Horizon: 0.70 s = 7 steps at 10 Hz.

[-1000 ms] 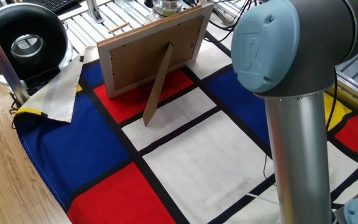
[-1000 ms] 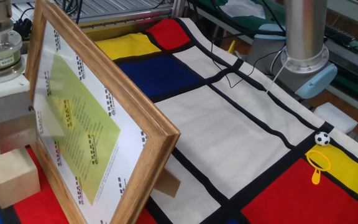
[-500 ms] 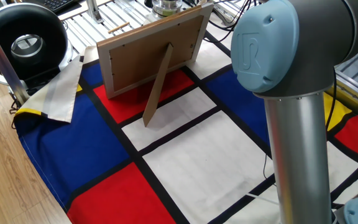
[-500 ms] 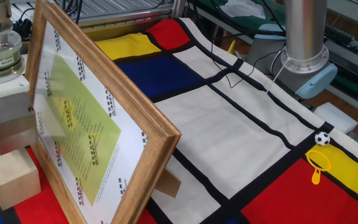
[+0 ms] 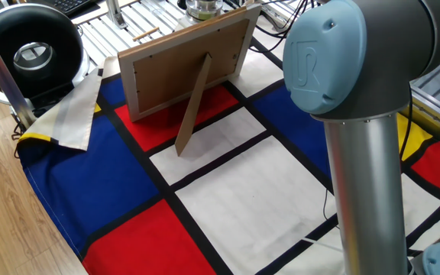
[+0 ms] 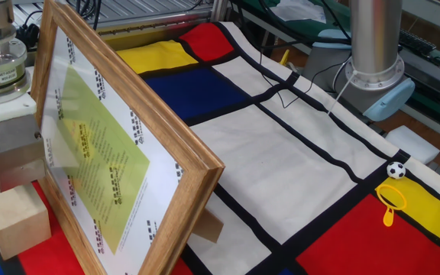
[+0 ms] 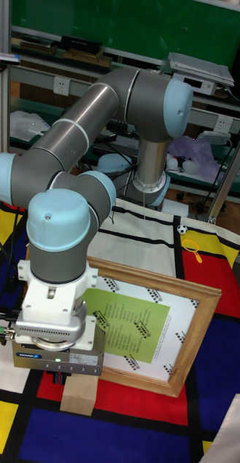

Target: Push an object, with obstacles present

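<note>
1. Since the earlier frames, little has altered: in the other fixed view the picture frame sits a shade further right, its near corner shifted by a hair, and the wooden block has crept the same way. In one fixed view nothing has visibly moved.
2. Robot arm — it bends over the table from its base at the far side and fills the right of one fixed view; its wrist hangs above the frame's front face.
3. Tablecloth — white, red, blue and yellow panels divided by black bands. It covers the table, with one corner folded back at the left edge in one fixed view.
4. Picture frame — wooden, standing upright on its rear strut across a red panel, holding a sheet with a green printed area. Serves as the obstacle.
5. Gripper — positioned with its fingers down beside the block and its body overhanging it, in front of the frame's glass. Its body hides the fingertips in all views, so I cannot tell whether the jaws are apart or together.
6. Wooden block — pale, resting on the cloth just beside the frame's lower edge, on the glass side, under the gripper's body. Contact between them cannot be confirmed.
7. Yellow magnifier-shaped toy and small football — lying together on the cloth, well apart from the frame.
</note>
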Tool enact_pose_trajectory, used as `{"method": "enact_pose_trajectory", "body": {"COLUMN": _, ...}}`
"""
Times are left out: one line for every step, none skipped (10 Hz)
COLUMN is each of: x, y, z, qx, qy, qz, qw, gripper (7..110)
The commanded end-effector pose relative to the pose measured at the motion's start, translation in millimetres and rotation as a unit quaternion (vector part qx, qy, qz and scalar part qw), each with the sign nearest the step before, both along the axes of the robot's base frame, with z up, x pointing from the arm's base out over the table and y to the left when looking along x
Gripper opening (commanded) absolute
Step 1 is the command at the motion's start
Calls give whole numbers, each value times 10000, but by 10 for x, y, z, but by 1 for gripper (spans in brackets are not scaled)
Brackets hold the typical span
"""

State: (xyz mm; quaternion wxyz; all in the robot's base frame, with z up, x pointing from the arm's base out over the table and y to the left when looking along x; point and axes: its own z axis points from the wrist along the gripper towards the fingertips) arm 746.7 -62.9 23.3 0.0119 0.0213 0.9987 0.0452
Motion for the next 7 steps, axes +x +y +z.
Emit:
{"method": "enact_pose_trajectory", "body": {"x": 18, "y": 44, "z": 15, "qx": 63, "qy": -14, "qz": -35, "qw": 10000, "gripper": 7}}
{"method": "enact_pose_trajectory", "body": {"x": 18, "y": 50, "z": 14, "qx": 63, "qy": -14, "qz": -35, "qw": 10000, "gripper": 7}}
{"method": "enact_pose_trajectory", "body": {"x": 17, "y": 58, "z": 14, "qx": 71, "qy": -14, "qz": -35, "qw": 10000, "gripper": 7}}
{"method": "enact_pose_trajectory", "body": {"x": 18, "y": 66, "z": 14, "qx": 78, "qy": -14, "qz": -35, "qw": 10000, "gripper": 7}}
{"method": "enact_pose_trajectory", "body": {"x": 21, "y": 82, "z": 17, "qx": 94, "qy": -14, "qz": -35, "qw": 9999, "gripper": 7}}
{"method": "enact_pose_trajectory", "body": {"x": 25, "y": 94, "z": 19, "qx": 94, "qy": -13, "qz": -42, "qw": 9999, "gripper": 7}}
{"method": "enact_pose_trajectory", "body": {"x": 28, "y": 109, "z": 20, "qx": 94, "qy": -12, "qz": -58, "qw": 9999, "gripper": 7}}
